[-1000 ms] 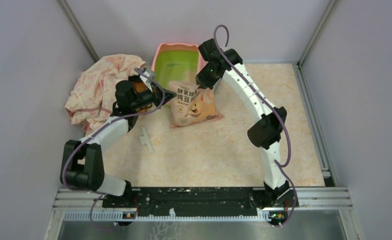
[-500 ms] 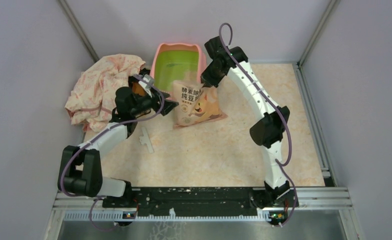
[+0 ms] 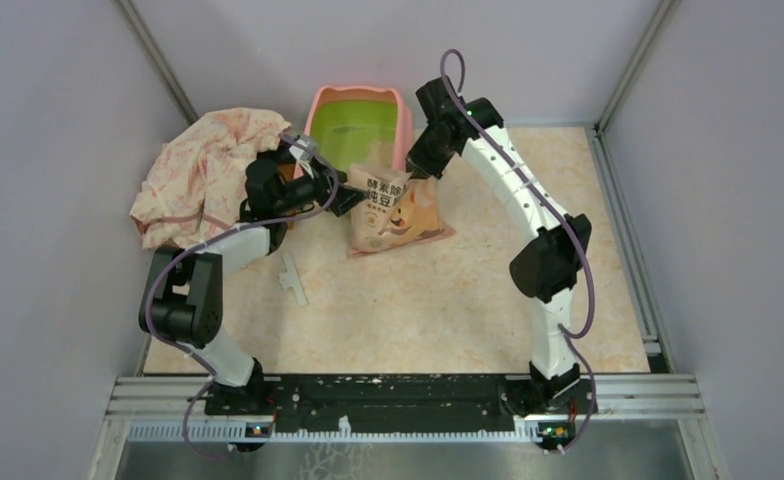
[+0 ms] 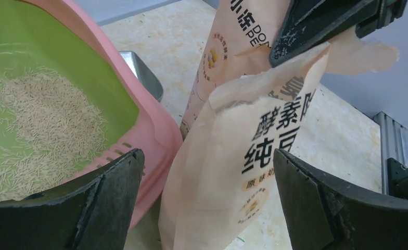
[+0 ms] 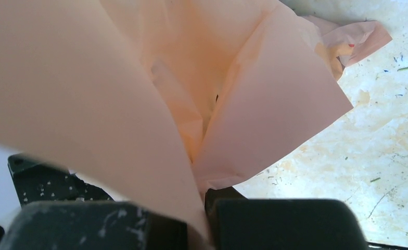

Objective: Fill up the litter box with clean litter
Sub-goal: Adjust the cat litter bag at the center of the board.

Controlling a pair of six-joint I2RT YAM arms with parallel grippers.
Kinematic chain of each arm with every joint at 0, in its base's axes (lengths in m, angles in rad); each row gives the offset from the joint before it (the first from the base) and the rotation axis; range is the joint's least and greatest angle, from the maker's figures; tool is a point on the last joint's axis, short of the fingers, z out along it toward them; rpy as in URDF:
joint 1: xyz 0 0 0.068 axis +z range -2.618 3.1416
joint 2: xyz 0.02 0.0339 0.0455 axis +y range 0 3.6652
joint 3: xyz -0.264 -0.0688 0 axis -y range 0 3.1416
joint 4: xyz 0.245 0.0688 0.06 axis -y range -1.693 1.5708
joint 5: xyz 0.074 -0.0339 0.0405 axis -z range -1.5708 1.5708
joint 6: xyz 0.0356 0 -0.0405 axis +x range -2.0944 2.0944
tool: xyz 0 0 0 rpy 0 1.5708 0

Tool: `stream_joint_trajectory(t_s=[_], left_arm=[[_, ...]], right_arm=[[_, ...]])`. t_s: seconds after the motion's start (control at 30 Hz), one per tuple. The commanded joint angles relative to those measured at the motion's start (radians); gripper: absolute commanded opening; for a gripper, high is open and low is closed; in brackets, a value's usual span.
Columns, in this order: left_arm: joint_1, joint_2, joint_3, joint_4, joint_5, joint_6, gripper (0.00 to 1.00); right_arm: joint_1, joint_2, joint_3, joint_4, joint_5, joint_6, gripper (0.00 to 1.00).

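Two grippers share the peach-pink paper bag with bold Chinese lettering [image 3: 398, 215]. Over the last second the left gripper [image 4: 207, 172] has gone from clenched to fully spread, and its jaws now straddle the bag's upper left side without gripping it. The right gripper [image 3: 420, 162] stays pinched on the bag's torn top edge, holding it upright just beside the pink-rimmed, lime-green plastic litter box [image 4: 155, 130]. Pale tan clean litter [image 4: 40, 120] lies in a thin patch on the box floor, so filling looks unfinished. The released gripper seems set for a fresh hold to tip again.
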Motion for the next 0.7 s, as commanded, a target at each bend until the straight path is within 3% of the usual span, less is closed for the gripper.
stream_joint_trajectory(t_s=[0.0, 0.03, 0.07, 0.2, 0.23, 0.27, 0.37, 0.47, 0.6, 0.67], left_arm=[[-0.053, 0.034, 0.079, 0.027, 0.032, 0.021, 0.99], [-0.061, 0.033, 0.082, 0.013, 0.019, 0.037, 0.95], [-0.066, 0.033, 0.083, 0.006, 0.030, 0.045, 0.86], [-0.063, 0.014, 0.074, -0.062, 0.049, 0.093, 0.32], [-0.063, 0.001, 0.063, -0.073, 0.043, 0.108, 0.12], [-0.063, -0.015, 0.046, -0.080, 0.035, 0.120, 0.00], [-0.059, -0.069, -0.006, -0.071, 0.026, 0.137, 0.00], [-0.051, -0.116, -0.026, -0.129, 0.012, 0.167, 0.00], [-0.029, -0.178, -0.053, -0.168, 0.007, 0.188, 0.00], [-0.018, -0.198, -0.061, -0.176, 0.008, 0.188, 0.00]], right_arm=[[-0.018, -0.103, -0.030, 0.060, -0.025, -0.032, 0.00], [-0.018, -0.103, -0.028, 0.061, -0.031, -0.033, 0.00], [-0.018, -0.103, -0.023, 0.060, -0.034, -0.036, 0.00], [-0.022, -0.091, 0.004, 0.033, -0.023, -0.050, 0.00], [-0.024, -0.085, 0.011, 0.028, -0.025, -0.053, 0.06], [-0.026, -0.079, 0.015, 0.022, -0.026, -0.056, 0.15], [-0.031, -0.063, 0.029, 0.012, -0.034, -0.067, 0.41], [-0.036, -0.038, 0.064, -0.005, -0.064, -0.083, 0.58], [-0.036, -0.016, 0.089, -0.013, -0.094, -0.093, 0.61], [-0.036, -0.015, 0.078, -0.001, -0.111, -0.091, 0.52]])
